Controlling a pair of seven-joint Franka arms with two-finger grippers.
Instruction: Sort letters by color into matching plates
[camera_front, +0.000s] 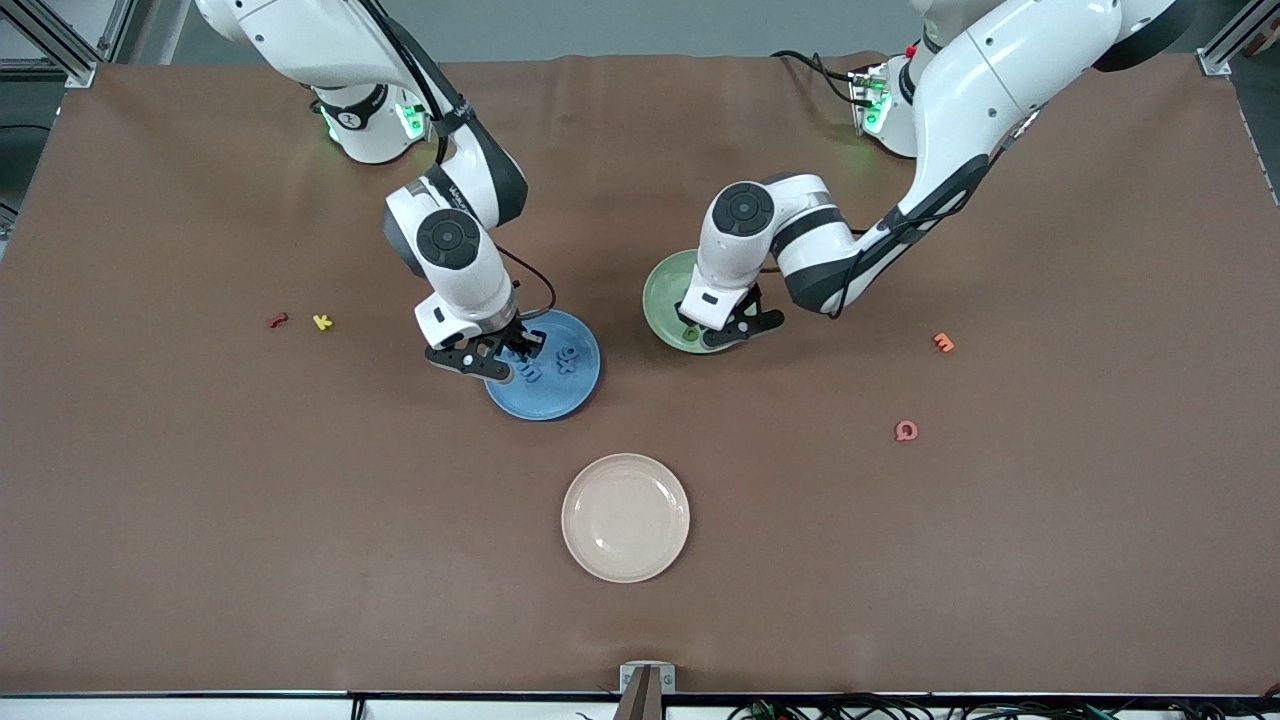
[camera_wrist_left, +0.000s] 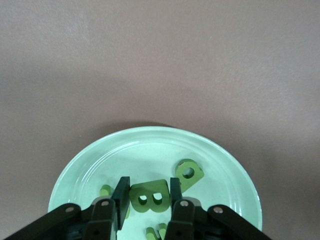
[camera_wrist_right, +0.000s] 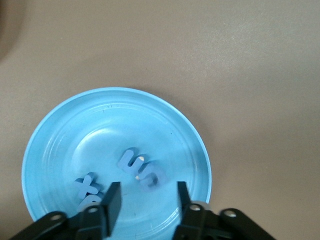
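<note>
My left gripper (camera_front: 722, 335) (camera_wrist_left: 148, 186) is low over the pale green plate (camera_front: 665, 290) (camera_wrist_left: 150, 150), shut on a green letter B (camera_wrist_left: 150, 196). Other green letters lie in that plate: one with a round hole (camera_wrist_left: 189, 172), and bits of others partly hidden by my fingers (camera_wrist_left: 106, 191). Over the blue plate (camera_front: 560, 395) (camera_wrist_right: 115, 125), my right gripper (camera_front: 505, 352) (camera_wrist_right: 148, 189) stands open with nothing between its fingers. Blue letters lie in the blue plate: a curved pair (camera_wrist_right: 140, 170) (camera_front: 568, 358) and an X (camera_wrist_right: 86, 186) beside another.
A cream plate (camera_front: 625, 517) sits nearer the front camera than both coloured plates. A red letter (camera_front: 277, 320) and a yellow letter (camera_front: 322, 322) lie toward the right arm's end. An orange letter (camera_front: 942, 342) and a pinkish Q (camera_front: 905, 431) lie toward the left arm's end.
</note>
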